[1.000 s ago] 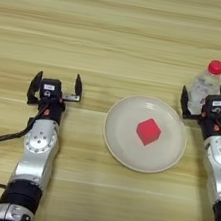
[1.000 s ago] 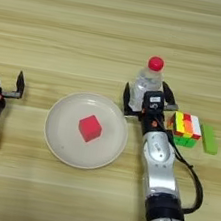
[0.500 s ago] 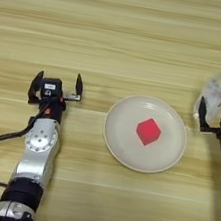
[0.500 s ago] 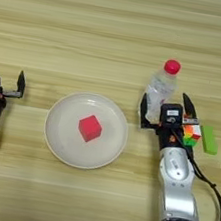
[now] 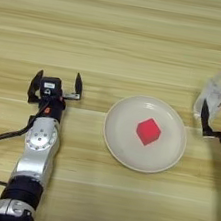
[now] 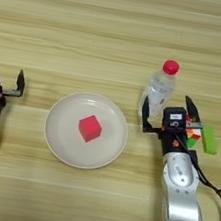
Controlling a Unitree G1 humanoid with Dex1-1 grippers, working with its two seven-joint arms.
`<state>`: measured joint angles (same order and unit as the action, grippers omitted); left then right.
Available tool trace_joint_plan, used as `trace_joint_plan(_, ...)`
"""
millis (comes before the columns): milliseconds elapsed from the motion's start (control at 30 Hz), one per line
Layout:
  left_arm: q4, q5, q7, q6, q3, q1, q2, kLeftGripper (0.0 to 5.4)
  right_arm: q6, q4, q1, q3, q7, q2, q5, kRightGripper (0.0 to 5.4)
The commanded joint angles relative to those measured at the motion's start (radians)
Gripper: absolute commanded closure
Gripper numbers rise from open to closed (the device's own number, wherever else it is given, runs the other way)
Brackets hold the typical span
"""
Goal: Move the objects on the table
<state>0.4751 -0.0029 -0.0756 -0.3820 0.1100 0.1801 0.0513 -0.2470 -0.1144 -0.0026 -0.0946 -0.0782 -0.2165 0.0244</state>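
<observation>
The right gripper (image 6: 169, 109) has its fingers spread. The clear plastic bottle (image 6: 159, 90) stands just behind its left finger, perhaps touching. The multicoloured puzzle cube (image 6: 194, 136) lies beside its right side. The smooth red cube (image 6: 90, 128) sits on the round cream plate (image 6: 57, 139) to its left. The left gripper (image 5: 56, 84) is also spread, holding nothing.

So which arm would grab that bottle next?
Probably the right. Its gripper stands open right at the bottle, with the puzzle cube beside it. The left gripper is open too, but sits beyond the plate, far off.
</observation>
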Motion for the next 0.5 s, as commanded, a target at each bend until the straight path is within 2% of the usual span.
trace_joint_plan(33, -0.01, 0.002, 0.001, -0.004, -0.001, 0.002, 0.001, 0.0, 0.032, 0.04, 0.049, -0.023, -0.01, -0.009, -0.019, 0.02)
trace_joint_plan(200, -0.017, 0.002, 0.0, -0.003, -0.001, -0.002, 0.0, 0.0, 0.052, 0.054, 0.083, -0.038, -0.024, -0.019, -0.033, 0.02)
trace_joint_plan(500, -0.022, 0.005, 0.002, -0.002, -0.004, -0.002, 0.001, 0.0, 0.052, -0.007, 0.059, -0.07, -0.026, -0.028, -0.048, 0.02)
